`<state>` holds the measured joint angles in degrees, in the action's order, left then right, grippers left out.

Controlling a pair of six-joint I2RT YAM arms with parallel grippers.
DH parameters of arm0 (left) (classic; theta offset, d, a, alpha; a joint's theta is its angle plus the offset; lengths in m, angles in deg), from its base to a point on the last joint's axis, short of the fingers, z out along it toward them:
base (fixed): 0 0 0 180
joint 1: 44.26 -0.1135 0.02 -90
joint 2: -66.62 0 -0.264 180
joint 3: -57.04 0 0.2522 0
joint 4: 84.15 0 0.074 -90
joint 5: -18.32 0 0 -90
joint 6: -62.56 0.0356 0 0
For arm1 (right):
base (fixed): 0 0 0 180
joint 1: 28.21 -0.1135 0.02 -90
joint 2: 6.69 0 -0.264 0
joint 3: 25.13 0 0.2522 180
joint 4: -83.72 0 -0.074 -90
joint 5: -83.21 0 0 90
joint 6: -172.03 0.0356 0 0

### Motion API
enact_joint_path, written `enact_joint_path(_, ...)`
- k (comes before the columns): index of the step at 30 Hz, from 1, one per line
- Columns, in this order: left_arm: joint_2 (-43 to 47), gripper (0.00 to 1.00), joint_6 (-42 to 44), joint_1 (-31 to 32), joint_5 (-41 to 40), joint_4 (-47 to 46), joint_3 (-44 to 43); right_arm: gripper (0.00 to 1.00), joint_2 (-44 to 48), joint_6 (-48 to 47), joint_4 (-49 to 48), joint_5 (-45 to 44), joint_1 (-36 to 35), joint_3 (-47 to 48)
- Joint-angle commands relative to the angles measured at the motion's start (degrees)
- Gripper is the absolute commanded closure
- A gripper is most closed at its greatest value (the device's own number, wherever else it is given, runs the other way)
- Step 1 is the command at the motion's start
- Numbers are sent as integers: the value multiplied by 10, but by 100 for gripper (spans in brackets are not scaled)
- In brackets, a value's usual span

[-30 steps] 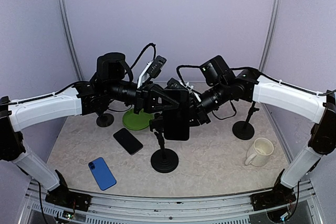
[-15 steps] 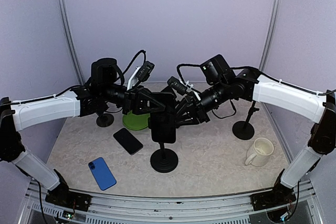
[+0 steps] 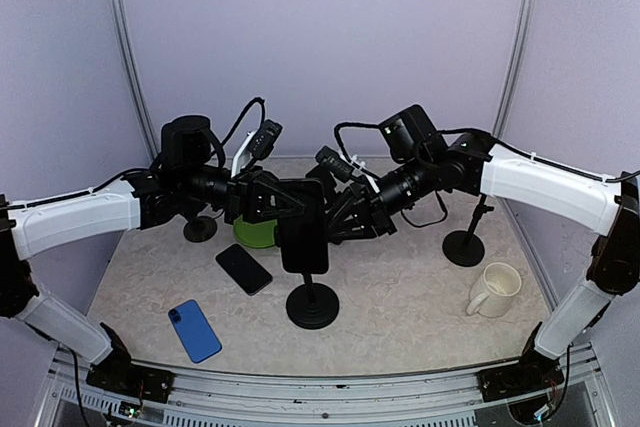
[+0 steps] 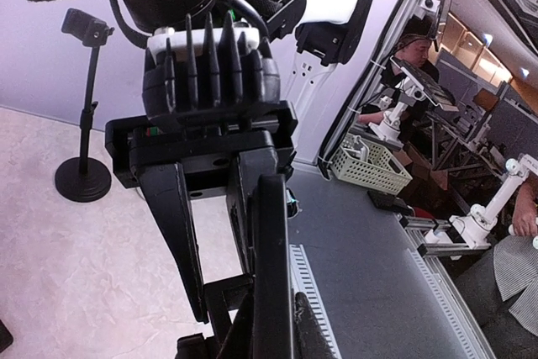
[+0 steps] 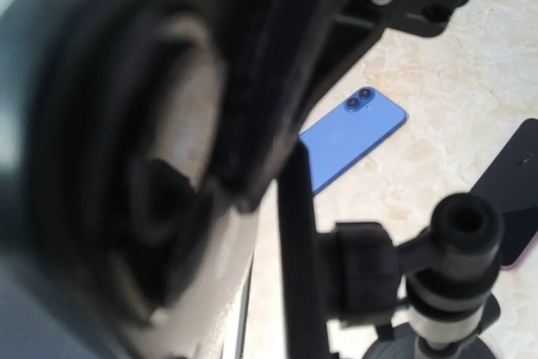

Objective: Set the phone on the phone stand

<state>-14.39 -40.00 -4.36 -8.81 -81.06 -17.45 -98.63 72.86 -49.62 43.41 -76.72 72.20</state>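
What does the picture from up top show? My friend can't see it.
Two robot arms meet over a table, the left hand holding a dark phone upright above a phone stand, the right hand close beside it. A blue phone, a black phone and a cream mug sit on the table.

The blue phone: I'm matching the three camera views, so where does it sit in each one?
Top external: the blue phone lies flat at lower left.
Left wrist: not in it.
Right wrist: the blue phone is upper middle, camera lenses showing.
Shared landmark: the held black phone, central from above, edge-on in left wrist and right wrist.
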Motion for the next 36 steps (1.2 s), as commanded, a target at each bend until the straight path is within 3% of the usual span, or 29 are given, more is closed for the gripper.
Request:
enact_joint_path(1, 14, 100, 7, -6, -63, 23, 20, 100, 21, 21, 6, 28, -5, -10)
enact_joint_path(11, -52, 100, -9, 9, -69, -22, -32, 100, 14, 21, 6, 30, -5, -2)
enact_joint_path(21, -24, 100, -10, -14, -72, -11, 3, 100, 22, 24, 8, 19, -5, -6)
enact_joint_path(36, 77, 100, 61, -55, -122, 188, 62, 100, 54, 20, 23, -1, -4, -27)
